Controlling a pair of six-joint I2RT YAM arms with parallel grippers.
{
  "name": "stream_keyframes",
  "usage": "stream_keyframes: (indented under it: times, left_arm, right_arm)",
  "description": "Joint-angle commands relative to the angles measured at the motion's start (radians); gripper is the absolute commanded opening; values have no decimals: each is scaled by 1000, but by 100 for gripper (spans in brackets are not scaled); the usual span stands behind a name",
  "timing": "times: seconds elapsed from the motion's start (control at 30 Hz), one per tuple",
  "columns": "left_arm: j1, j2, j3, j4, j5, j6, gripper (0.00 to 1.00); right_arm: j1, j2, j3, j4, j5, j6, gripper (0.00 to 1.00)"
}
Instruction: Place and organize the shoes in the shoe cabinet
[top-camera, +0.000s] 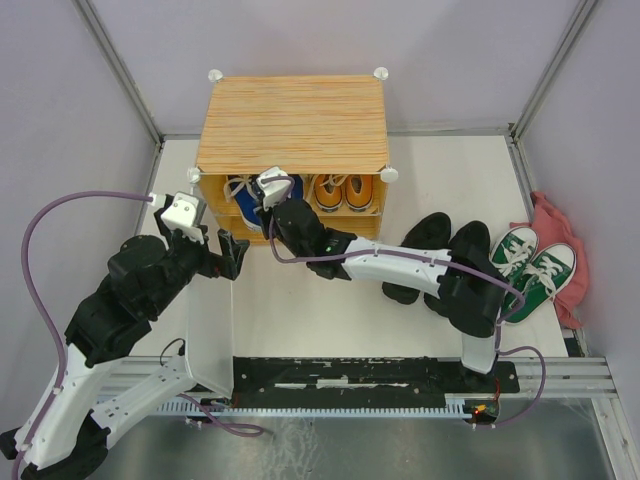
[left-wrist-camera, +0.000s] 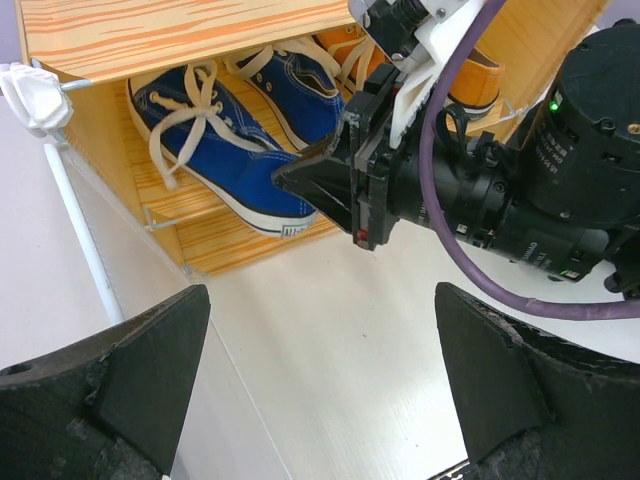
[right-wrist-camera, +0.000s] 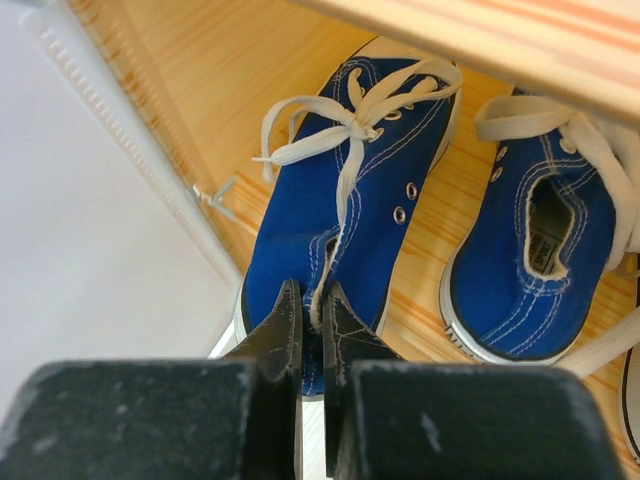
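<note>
The shoe cabinet (top-camera: 292, 125) stands at the back with its front open. Two blue sneakers (top-camera: 240, 190) and two orange sneakers (top-camera: 345, 192) sit on its shelf. My right gripper (top-camera: 268, 200) reaches into the left side and is shut on the heel collar of the left blue sneaker (right-wrist-camera: 340, 210); its fingertips (right-wrist-camera: 312, 310) pinch the fabric. The other blue sneaker (right-wrist-camera: 540, 260) lies beside it. My left gripper (top-camera: 232, 255) is open and empty in front of the cabinet's left corner. The black boots (top-camera: 430, 245) and green sneakers (top-camera: 530, 265) lie on the table to the right.
The cabinet's white door (top-camera: 210, 320) hangs open toward the near edge, under my left arm. A pink cloth (top-camera: 560, 240) lies by the right wall beside the green sneakers. My right arm (top-camera: 400, 265) stretches across in front of the boots.
</note>
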Motion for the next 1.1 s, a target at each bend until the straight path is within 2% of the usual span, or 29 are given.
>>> stream_keyframes:
  times: [0.0,0.37,0.7,0.77,0.8,0.83,0.87,0.93,1.07]
  left_arm:
    - [2,-10,24,26,2,0,99]
    - [2,-11,13,27,13,5,99]
    - [2,-18,5,27,23,6,99]
    - [2,-22,2,26,23,5,99]
    - [2,-23,1,24,23,5,99]
    - [2,-23,1,22,23,4,99]
    - [2,-24,1,21,23,4,99]
    - [2,-26,-1,21,21,4,99]
    - [2,-26,-4,23,12,5,99]
  right_arm:
    - [5,26,95,243,122,-13,2]
    - [6,201,274,326,236,-71,2]
    - [8,315,395,278,313,-36,2]
    - [12,319,395,269,324,-29,9]
    - [14,319,390,269,332,-27,16]
    - [16,315,382,269,346,-25,26]
    - [20,310,375,269,357,-24,40]
    - [29,294,355,276,374,-29,55]
    - [54,244,299,288,343,-71,63]
